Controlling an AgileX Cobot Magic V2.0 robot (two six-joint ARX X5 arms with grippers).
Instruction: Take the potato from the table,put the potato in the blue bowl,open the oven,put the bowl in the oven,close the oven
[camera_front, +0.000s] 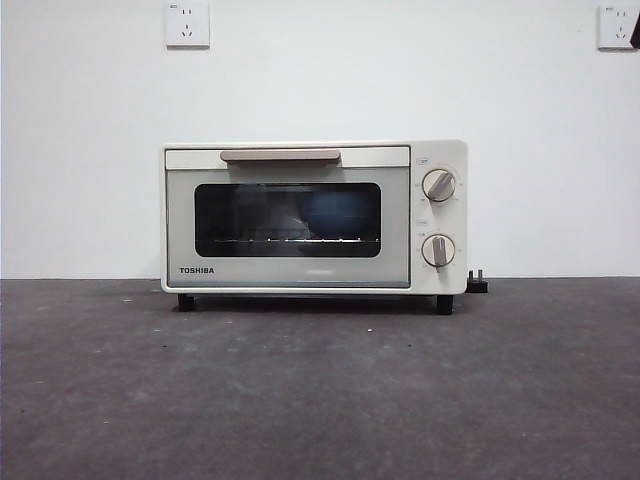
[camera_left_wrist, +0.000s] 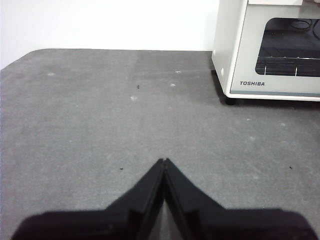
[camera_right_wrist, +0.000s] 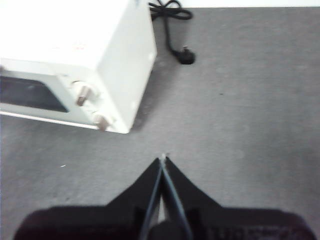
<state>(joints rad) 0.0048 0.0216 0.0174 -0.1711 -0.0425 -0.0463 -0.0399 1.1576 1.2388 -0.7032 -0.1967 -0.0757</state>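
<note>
The table (camera_front: 320, 390) fills the lower part of my front view as a dark grey, speckled surface running back to a white wall (camera_front: 320, 80). On it, set back against that wall, stands the oven (camera_front: 314, 217), cream-white, with its door closed; the beige bar handle (camera_front: 280, 155) lies level along the top of the door, and the TOSHIBA lettering sits at the door's lower corner. Through the dark glass I see a wire rack and a blue shape on it at the side nearer the knobs, which I take to be the blue bowl (camera_front: 338, 213); reflections blur its outline. I cannot make out the potato in any view. Two round knobs (camera_front: 438, 185) sit one above the other beside the door.

My left gripper (camera_left_wrist: 164, 161) hangs over bare table, well apart from the oven's front corner, its two black jaws pressed together tip to tip and holding nothing. My right gripper (camera_right_wrist: 163, 158) hangs over bare table off the oven's knob side, jaws likewise pressed together and holding nothing. A black power cord with plug (camera_right_wrist: 185, 56) lies on the table near the oven's rear corner. Two wall sockets (camera_front: 187, 24) show high on the wall.
</note>
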